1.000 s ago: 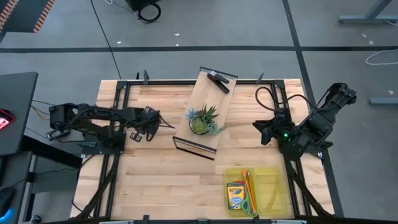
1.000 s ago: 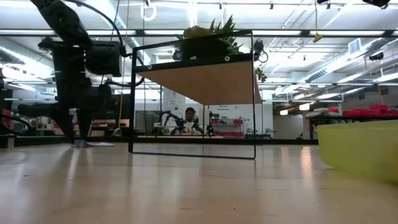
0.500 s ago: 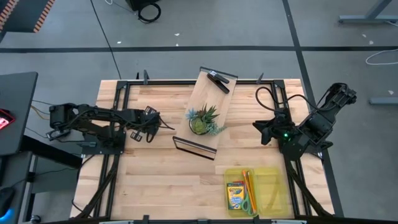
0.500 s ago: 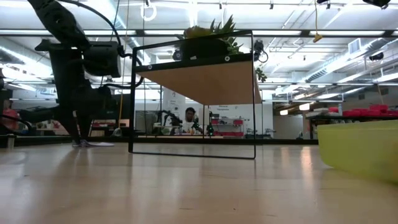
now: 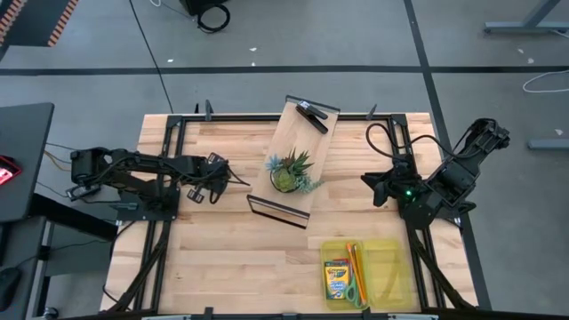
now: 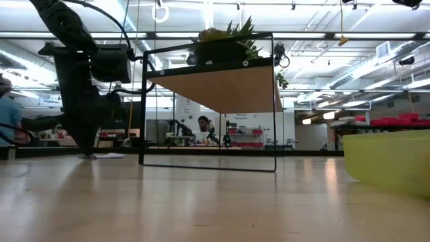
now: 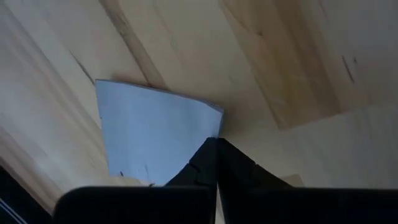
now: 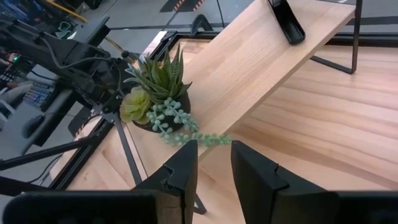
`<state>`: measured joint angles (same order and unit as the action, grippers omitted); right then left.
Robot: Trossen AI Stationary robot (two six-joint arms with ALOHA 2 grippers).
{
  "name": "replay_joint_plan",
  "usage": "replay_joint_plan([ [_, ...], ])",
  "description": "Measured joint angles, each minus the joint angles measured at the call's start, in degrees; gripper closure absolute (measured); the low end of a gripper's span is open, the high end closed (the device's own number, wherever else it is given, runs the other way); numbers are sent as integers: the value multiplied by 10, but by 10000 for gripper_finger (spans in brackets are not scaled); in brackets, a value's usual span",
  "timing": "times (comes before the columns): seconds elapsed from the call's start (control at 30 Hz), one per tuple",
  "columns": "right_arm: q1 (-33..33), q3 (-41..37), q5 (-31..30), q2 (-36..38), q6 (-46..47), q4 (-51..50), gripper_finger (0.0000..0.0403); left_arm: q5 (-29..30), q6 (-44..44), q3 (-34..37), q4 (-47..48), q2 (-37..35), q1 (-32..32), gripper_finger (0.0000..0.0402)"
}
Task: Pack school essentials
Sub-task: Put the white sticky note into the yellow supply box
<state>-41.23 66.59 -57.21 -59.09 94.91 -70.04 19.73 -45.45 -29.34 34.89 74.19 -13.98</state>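
The pale blue pad (image 7: 155,134) lies flat on the table near its left side; in the low view the pad (image 6: 107,155) shows as a thin strip. My left gripper (image 7: 216,144) points steeply down on it, shut at its edge; in the high view my left gripper (image 5: 206,182) hides the pad. My right gripper (image 8: 214,165) hangs open and raised over the table's right side, with nothing between its fingers. The crayon box (image 5: 336,278), orange pencils (image 5: 352,260) and green scissors (image 5: 359,286) lie in the yellow bin (image 5: 391,267). My left gripper's fingertips meet on the pad's edge (image 7: 219,124) close to one corner, coming steeply from above. One finger (image 7: 196,168) stands over the pad, the other over bare wood. The pad still lies flat on the table.
A tilted wooden shelf on a black wire frame (image 5: 293,160) stands mid-table at the back, carrying a spiky potted plant (image 5: 291,172) and a black clip (image 5: 311,116). The yellow bin sits at the near right edge. Bare wood lies between the shelf and the near edge.
My left gripper has shut on the pad's edge while staying in place over it. The pad has kept its place on the table.
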Motion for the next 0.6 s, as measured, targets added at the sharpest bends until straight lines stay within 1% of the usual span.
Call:
replay_joint_plan([
  [0.1,0,0,0,0,0,5,299,0,13,0,-3,0,0,397],
  [0.17,0,0,0,0,0,8,299,0,22,0,-2,0,0,389],
  [0.27,0,0,0,0,0,10,299,3,39,0,-2,0,1,359],
  [0.47,0,0,0,0,0,11,299,34,67,0,-3,0,1,282],
  [0.53,0,0,0,0,0,12,299,36,69,0,-7,0,1,264],
  [0.6,0,0,0,0,0,12,299,40,69,5,-21,0,1,254],
])
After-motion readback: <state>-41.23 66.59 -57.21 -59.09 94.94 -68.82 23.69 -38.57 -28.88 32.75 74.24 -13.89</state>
